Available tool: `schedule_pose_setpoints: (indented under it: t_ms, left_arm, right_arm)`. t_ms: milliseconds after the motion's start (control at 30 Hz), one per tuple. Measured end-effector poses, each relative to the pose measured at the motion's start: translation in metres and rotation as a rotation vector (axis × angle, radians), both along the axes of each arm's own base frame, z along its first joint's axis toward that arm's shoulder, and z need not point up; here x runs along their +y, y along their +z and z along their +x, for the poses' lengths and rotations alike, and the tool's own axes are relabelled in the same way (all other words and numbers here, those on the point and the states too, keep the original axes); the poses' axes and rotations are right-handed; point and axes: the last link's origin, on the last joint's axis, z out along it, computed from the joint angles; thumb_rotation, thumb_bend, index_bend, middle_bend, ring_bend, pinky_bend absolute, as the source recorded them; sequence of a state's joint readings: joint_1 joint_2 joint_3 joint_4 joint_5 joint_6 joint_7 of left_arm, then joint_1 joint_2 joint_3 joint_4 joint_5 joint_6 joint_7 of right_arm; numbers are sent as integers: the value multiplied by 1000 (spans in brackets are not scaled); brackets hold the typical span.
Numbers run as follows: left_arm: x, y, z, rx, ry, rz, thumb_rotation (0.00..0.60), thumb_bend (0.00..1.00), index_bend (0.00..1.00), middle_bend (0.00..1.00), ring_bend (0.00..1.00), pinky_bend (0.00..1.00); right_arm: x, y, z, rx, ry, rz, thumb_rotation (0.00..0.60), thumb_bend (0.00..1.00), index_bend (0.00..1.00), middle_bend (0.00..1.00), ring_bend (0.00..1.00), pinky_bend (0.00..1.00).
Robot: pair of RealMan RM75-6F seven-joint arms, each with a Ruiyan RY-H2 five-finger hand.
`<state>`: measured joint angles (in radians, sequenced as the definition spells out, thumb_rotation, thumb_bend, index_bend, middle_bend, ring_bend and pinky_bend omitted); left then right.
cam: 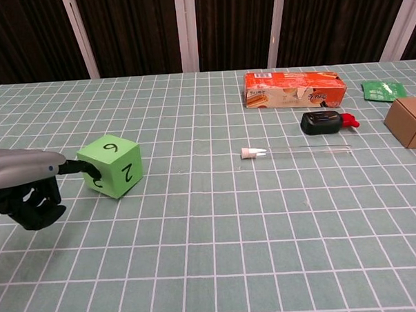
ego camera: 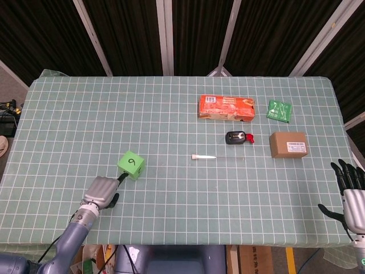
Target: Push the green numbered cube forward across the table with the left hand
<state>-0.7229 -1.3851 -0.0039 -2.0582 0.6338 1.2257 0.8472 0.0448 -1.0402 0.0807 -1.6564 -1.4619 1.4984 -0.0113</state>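
Chest view: left hand point(cam: 26, 184) low on counter point(cam: 219, 245), one finger out touching green numbered cube point(cam: 111, 166), rest of fingers curled, nothing held. Cube near-left, tilted (top reads 9). Push underway; most of counter ahead. Right hand point(ego camera: 352, 197) idle, fingers apart.

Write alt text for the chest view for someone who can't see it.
The left hand touches a green cube, numbered 6 and 2, with one outstretched finger, on a green gridded table. Farther right lie a clear tube, a black and red object, an orange box, a green packet and a brown box.
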Motion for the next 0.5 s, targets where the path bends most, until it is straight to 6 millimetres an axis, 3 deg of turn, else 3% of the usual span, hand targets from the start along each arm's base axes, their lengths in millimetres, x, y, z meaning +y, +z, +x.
schedule_pose_setpoints:
  t_ms: [500]
  left_arm:
    - [12,-4,22,-18,6,42,600,708,119,807,726,834]
  right_arm:
    - [0,2,-1,-7,-4,-3,600,45,58,0,0,0]
